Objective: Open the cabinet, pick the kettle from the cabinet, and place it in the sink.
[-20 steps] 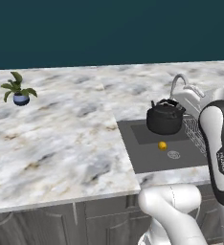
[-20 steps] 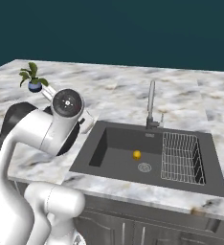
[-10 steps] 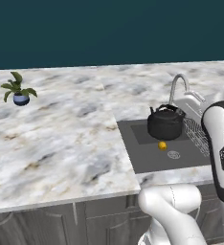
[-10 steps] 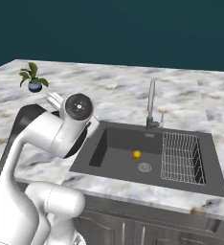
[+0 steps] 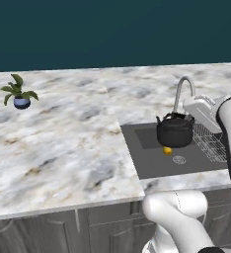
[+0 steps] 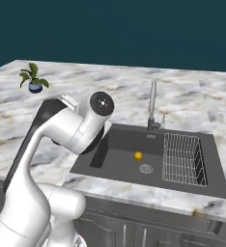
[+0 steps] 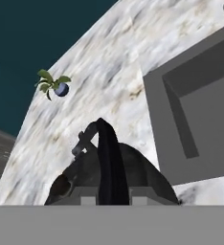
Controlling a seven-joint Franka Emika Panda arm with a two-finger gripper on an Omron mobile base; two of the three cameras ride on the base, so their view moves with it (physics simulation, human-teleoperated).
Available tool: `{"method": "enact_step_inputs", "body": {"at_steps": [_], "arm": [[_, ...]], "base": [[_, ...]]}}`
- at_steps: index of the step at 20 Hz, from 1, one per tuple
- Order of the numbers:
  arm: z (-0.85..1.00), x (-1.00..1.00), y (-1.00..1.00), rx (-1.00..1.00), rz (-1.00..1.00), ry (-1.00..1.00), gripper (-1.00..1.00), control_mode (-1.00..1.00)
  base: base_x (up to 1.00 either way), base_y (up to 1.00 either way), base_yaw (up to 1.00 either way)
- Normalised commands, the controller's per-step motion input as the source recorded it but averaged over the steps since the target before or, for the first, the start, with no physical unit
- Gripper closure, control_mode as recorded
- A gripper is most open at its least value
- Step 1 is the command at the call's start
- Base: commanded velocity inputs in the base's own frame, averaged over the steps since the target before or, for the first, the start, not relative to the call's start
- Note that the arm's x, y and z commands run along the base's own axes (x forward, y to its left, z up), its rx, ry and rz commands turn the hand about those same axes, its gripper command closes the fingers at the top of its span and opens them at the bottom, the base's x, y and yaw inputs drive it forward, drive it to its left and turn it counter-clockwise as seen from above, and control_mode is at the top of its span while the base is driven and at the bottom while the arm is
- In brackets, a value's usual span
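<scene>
The glossy black kettle (image 5: 175,131) hangs over the counter, to the left of the dark grey sink (image 5: 147,160). My gripper (image 5: 184,115) comes in from the right, below the faucet, shut on the kettle's arched top handle. In the hand view the kettle (image 7: 133,172) lies right under the gripper (image 7: 111,200), its handle running between the fingers. The sink (image 7: 205,124) lies to the right there. In the right base view my own arm covers the kettle beside the sink (image 6: 120,161). The cabinet is out of view.
A silver gooseneck faucet (image 6: 152,103) stands behind the basin. A wire dish rack (image 6: 182,159) takes up the sink's right part, and the yellow ball (image 6: 138,156) lies near the drain. A small potted plant (image 5: 19,94) sits far left on the marble counter (image 5: 63,143).
The kettle has come down and a little to the right, closer to the sink, still held. My arm's elbow has swung right with it.
</scene>
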Motion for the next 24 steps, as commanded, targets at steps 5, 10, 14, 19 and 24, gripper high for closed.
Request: {"method": "enact_step_inputs", "body": {"at_steps": [5,10,14,19,24], "arm": [[-0.08,0.13,-0.16,0.0,0.1,0.1,1.0,-1.0],[-0.05,0.17,-0.17,0.0,0.11,0.05,1.0,-1.0],[-0.14,0.03,-0.22,0.0,0.19,-0.02,1.0,-1.0],[-0.2,0.0,-0.16,-0.01,0.17,-0.18,1.0,-1.0],[-0.23,0.03,-0.16,-0.04,0.13,-0.21,1.0,-1.0]], "base": [[0.0,0.0,0.0],[0.0,0.0,0.0],[0.0,0.0,0.0],[0.0,0.0,0.0],[0.0,0.0,0.0]]}}
